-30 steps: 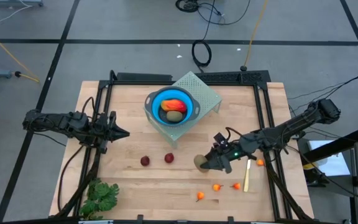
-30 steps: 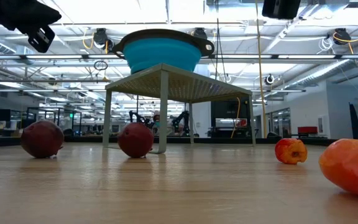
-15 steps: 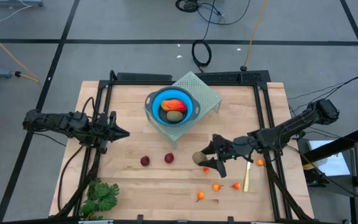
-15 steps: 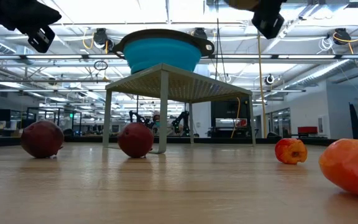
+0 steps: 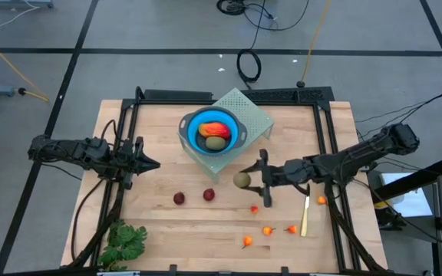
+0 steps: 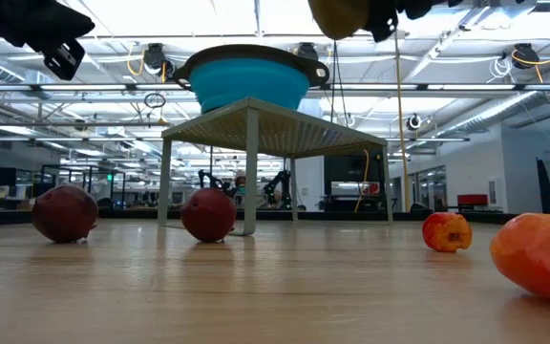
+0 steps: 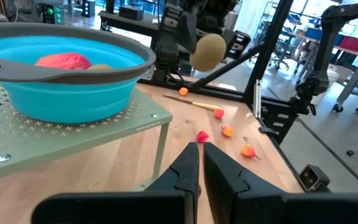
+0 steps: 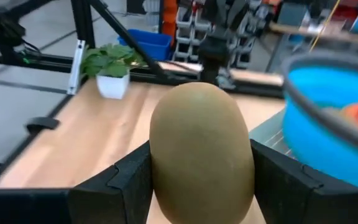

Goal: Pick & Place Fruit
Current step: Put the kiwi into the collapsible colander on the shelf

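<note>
Already off the counter (image 5: 159,222) a second ago, the olive-brown oval (image 5: 242,180) hangs clamped in the right tool (image 5: 249,181), near the blue bowl (image 5: 236,130). Carry it higher, over the rim, before releasing. Left tool (image 5: 153,164) waits, fingers together.

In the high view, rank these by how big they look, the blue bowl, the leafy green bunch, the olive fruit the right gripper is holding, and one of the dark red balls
1. blue bowl
2. leafy green bunch
3. olive fruit, held off the table in the right gripper, so nearer the camera; its lead over the ball is unsure
4. dark red ball
</note>
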### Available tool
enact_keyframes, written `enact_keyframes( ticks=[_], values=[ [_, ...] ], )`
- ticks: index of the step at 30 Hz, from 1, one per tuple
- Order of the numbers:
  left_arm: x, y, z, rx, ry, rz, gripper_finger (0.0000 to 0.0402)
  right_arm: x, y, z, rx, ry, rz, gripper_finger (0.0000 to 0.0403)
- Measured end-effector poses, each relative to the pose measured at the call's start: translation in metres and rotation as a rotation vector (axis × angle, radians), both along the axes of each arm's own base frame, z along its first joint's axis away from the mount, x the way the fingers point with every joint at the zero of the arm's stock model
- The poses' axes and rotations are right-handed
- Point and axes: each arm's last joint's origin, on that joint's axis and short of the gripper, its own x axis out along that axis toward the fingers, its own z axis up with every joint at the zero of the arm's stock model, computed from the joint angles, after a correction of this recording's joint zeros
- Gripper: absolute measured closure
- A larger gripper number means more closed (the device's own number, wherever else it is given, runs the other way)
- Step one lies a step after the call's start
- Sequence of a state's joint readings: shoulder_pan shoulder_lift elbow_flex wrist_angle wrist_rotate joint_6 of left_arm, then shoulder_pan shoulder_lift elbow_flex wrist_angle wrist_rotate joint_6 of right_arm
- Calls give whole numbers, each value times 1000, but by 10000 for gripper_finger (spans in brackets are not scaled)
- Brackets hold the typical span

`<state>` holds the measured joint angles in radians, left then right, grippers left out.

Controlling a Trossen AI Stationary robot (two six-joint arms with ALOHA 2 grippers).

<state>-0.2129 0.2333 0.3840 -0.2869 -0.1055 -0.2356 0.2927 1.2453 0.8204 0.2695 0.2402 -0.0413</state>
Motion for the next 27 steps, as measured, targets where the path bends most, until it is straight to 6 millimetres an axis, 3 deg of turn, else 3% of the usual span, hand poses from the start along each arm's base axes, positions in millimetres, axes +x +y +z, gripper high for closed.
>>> enact_keyframes(
  ticks=[6, 16, 22, 27],
  values=[
    [0, 0, 0, 3, 0, 0, 380, 2, -6, 5, -109, -52, 4, 186],
    [0, 0, 0, 5, 0, 0, 380, 5, -14, 9, -71, -95, -35, 186],
    [0, 0, 0, 5, 0, 0, 380, 11, -28, 27, -9, -180, -101, 185],
    [0, 0, 0, 5, 1, 0, 380, 16, -44, 46, -42, -138, -150, 185]
  ],
)
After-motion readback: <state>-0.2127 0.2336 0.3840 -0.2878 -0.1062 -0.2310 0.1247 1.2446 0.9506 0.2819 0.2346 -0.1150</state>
